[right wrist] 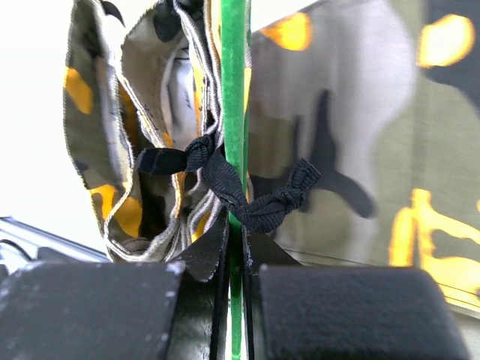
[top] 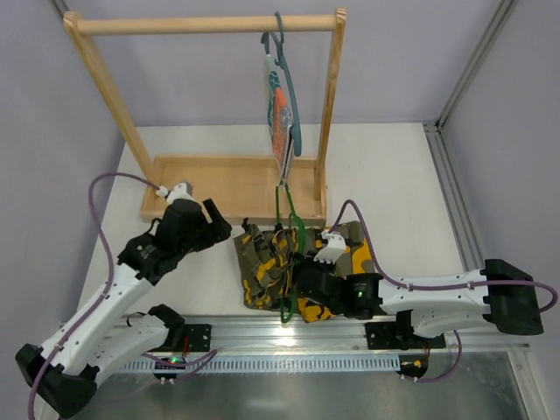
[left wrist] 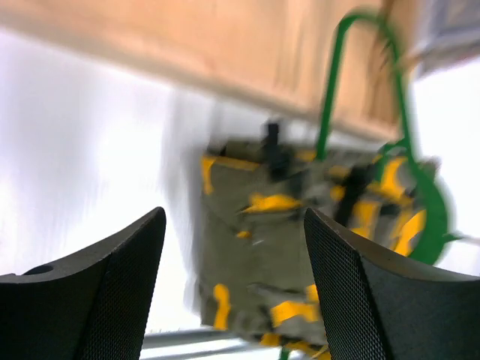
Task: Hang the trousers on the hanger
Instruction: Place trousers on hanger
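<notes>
Top external view: the trousers (top: 262, 271), a camouflage print of olive green, black and yellow-orange patches, lie bunched in a crumpled heap on the white tabletop (top: 394, 175), just in front of a wooden rack (top: 206, 24). The thin green hanger (top: 297, 229) lies across the heap, its far end toward the rack's base tray (top: 227, 188) and its near end toward the metal rail (top: 262, 332) at the tabletop's edge.

The right tool (top: 306, 276) is held above the fabric. The right wrist view shows its two pads pressed together on the hanger (right wrist: 233, 90), pinching the green rod between them, with a knotted black drawstring (right wrist: 225, 180) wrapped against the rod just above. Folds of the trousers (right wrist: 360, 150) crowd both sides of the rod, and the waistband gapes open on the left.

The left tool (top: 219, 219) hovers beside the left side of the heap, its jaws spread wide and holding nothing. Seen from the left wrist, the left tool (left wrist: 234, 217) frames the blurred trousers (left wrist: 255, 255) and the green hanger (left wrist: 330, 97) beyond, with the wooden base behind them.

On the rack's top bar hangs a thicker grey-blue hanger (top: 293, 114) carrying a small striped orange, teal and white cloth (top: 276, 114), directly above the far end of the green hanger. The rack's right post stands just beside it.
</notes>
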### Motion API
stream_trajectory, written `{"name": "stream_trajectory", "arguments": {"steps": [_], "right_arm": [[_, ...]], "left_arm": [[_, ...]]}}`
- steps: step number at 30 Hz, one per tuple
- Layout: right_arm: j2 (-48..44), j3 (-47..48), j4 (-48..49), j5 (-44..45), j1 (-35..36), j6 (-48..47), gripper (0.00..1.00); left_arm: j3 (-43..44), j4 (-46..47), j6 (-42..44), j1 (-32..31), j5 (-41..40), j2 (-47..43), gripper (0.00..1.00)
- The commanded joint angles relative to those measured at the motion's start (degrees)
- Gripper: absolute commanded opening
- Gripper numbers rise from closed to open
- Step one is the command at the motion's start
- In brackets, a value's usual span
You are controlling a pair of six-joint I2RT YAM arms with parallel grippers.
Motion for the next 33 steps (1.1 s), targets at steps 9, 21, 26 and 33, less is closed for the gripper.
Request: {"name": "stream_trajectory", "arguments": {"steps": [9,21,26,33], "right_arm": [[14.4,19.79,8.53,-1.54,-0.1,-5.4,0.04],[7.19,12.59,1.67,1.88,-0.1,-5.14,0.04],[6.66,9.34,0.71,1.01,-0.01,-5.14,0.04],[4.82,5.29,-3.34,1.62,0.08,-4.35,0.04]], "left_arm": [[20.66,-20.52,6.12,0.5,-20.11,0.16,0.75],[10.57,-10.07,5.95,0.5,-0.81,-1.6,0.73],[2.13,-1.82,4.2,0.41,12.04,0.42,0.66],[-13.96,2.42,-4.95,-0.21,8.47,-5.11,0.63]]}}
